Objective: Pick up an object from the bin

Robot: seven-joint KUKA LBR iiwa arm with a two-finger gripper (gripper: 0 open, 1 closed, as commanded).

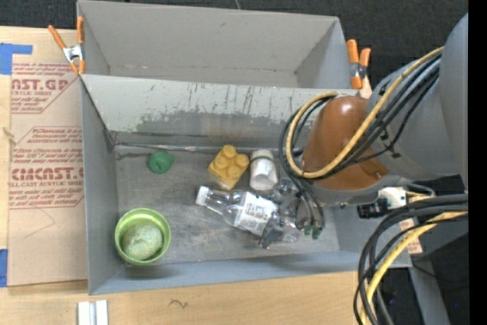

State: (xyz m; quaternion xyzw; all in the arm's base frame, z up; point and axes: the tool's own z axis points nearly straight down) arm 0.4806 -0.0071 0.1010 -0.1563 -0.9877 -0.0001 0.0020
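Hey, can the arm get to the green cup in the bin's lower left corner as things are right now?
Probably yes. The green cup stands alone with nothing close beside it. The gripper sits far to the right by the clear plastic bottle, which it would have to lift over.

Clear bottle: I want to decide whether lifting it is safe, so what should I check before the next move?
1. Position: tool over the right end of the bottle: ok.
2. Grip on the bottle: cannot tell.
3. Pose: bottle lying on its side on the floor of the bin: ok.
4. Yellow brick and white vial apart from the bottle: cannot tell; they lie close by.
5. Green cup and green ball well away from the tool: ok.
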